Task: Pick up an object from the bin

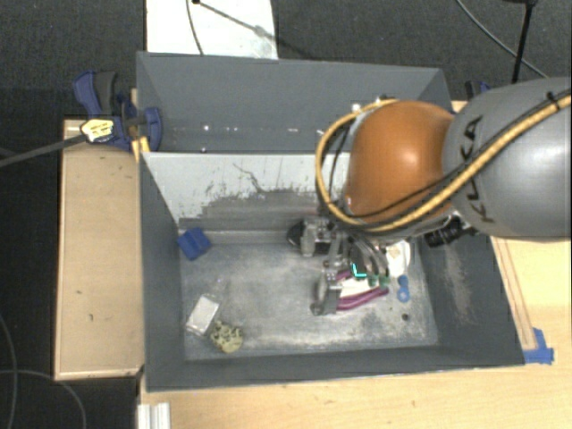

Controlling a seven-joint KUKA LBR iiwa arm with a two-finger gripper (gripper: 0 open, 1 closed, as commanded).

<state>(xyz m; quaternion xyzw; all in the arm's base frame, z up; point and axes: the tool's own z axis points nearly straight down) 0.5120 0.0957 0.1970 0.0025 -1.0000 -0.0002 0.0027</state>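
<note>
**Working Low Beside a Magenta Strip**

Observing pincer point(331, 291) low in grey bin point(161, 266), with magenta strip point(365, 297) just right of it, beside a green scrap point(375, 281) and a blue scrap point(402, 289). Being unable to tell whether apart or together. Recommending centring across strip's narrow width, closing squarely, avoiding both scraps.
</note>
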